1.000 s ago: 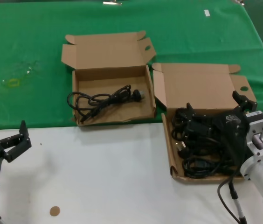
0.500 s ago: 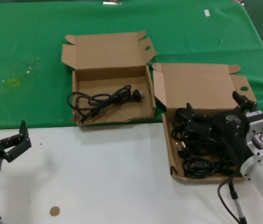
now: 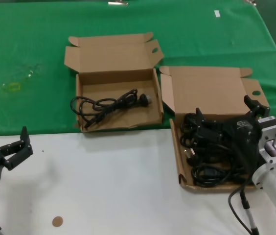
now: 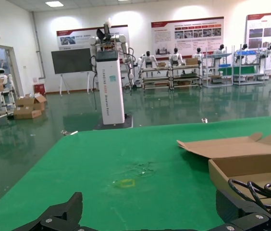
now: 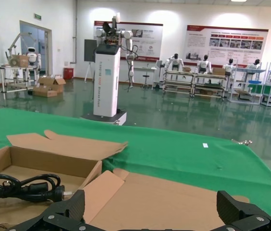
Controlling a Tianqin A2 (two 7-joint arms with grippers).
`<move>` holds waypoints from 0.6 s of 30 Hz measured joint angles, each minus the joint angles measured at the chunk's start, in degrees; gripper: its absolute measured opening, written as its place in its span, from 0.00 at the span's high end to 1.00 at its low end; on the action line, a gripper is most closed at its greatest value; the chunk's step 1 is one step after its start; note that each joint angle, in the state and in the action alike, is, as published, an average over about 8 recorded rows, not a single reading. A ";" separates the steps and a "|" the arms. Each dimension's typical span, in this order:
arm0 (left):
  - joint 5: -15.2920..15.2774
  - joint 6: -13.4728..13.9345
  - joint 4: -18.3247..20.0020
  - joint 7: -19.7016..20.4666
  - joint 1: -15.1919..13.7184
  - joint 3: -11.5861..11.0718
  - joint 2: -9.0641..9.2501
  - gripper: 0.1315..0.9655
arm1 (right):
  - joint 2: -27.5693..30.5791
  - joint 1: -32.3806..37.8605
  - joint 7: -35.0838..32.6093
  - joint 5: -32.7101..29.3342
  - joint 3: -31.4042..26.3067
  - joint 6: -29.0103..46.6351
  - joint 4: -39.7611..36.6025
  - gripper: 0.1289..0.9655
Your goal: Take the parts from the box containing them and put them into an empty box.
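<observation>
You are holding your spread right end effector [image 3: 226, 117] over tangled black coiled power cords [image 3: 211, 156] in the low-walled cardboard box [image 3: 176, 147], risking dragging several out together; the spread left end effector [image 3: 15, 147] is idling.

table [image 3: 128, 191]: plain white up front, no pattern at all
cloth [image 3: 30, 44]: bright green, with a faint yellowish smudge on the left side
low-walled box [image 3: 211, 93]: regular brown cardboard, inside and out
taller box [image 3: 109, 51]: same brown cardboard, pretty much matching
cords [image 3: 211, 147]: all black, one big dark tangle
single cord [image 3: 106, 105]: black too, with a lighter greyish plug end
left gripper [image 3: 15, 147]: black
right gripper [image 3: 228, 117]: black, on a shiny silver wrist
disc [image 3: 57, 221]: small, tan-brown, on the white
</observation>
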State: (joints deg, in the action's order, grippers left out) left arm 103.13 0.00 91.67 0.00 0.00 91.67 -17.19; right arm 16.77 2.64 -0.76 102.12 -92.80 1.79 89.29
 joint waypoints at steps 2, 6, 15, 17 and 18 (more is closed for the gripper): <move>0.00 0.00 0.00 0.00 0.00 0.00 0.00 0.00 | 0.00 0.00 0.00 0.00 0.00 0.00 0.00 0.00; 0.00 0.00 0.00 0.00 0.00 0.00 0.00 0.00 | 0.00 0.00 0.00 0.00 0.00 0.00 0.00 0.00; 0.00 0.00 0.00 0.00 0.00 0.00 0.00 0.00 | 0.00 0.00 0.00 0.00 0.00 0.00 0.00 0.00; 0.00 0.00 0.00 0.00 0.00 0.00 0.00 0.00 | 0.00 0.00 0.00 0.00 0.00 0.00 0.00 0.00; 0.00 0.00 0.00 0.00 0.00 0.00 0.00 0.00 | 0.00 0.00 0.00 0.00 0.00 0.00 0.00 0.00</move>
State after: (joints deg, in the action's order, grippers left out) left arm 103.13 0.00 91.67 0.00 0.00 91.67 -17.19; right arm 16.77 2.64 -0.76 102.12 -92.80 1.79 89.29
